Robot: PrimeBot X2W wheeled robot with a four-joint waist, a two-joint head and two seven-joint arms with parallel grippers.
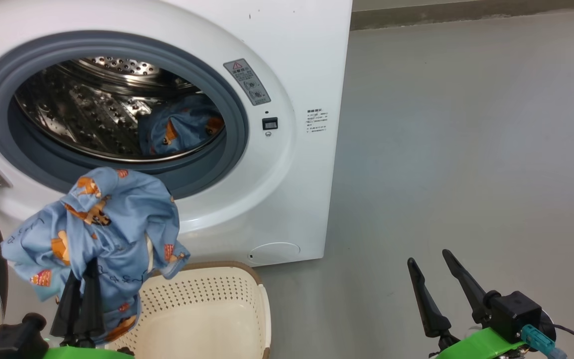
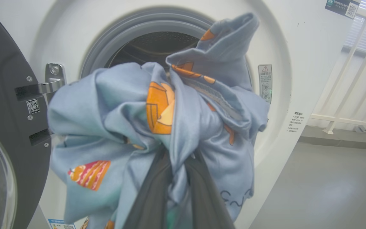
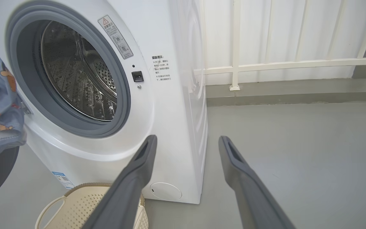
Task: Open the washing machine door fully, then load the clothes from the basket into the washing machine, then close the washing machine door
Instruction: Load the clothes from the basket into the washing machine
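Observation:
My left gripper (image 1: 83, 267) is shut on a light blue printed garment (image 1: 102, 229), held above the cream basket (image 1: 217, 309) and just in front of the washing machine (image 1: 287, 65). In the left wrist view the garment (image 2: 157, 127) drapes over my dark fingers (image 2: 151, 197) before the drum opening. Another blue garment (image 1: 182, 127) lies inside the steel drum (image 1: 92, 109). The door (image 2: 8, 111) stands open at the left, with its black rim and glass. My right gripper (image 1: 429, 259) hangs open over the bare floor, its fingers (image 3: 138, 171) empty.
Grey floor (image 1: 466, 149) stretches to the right of the machine. A white railing (image 3: 281, 63) and wall stand behind it. The basket (image 3: 84, 203) sits directly before the machine's lower front, beside the round filter cap (image 1: 274, 252).

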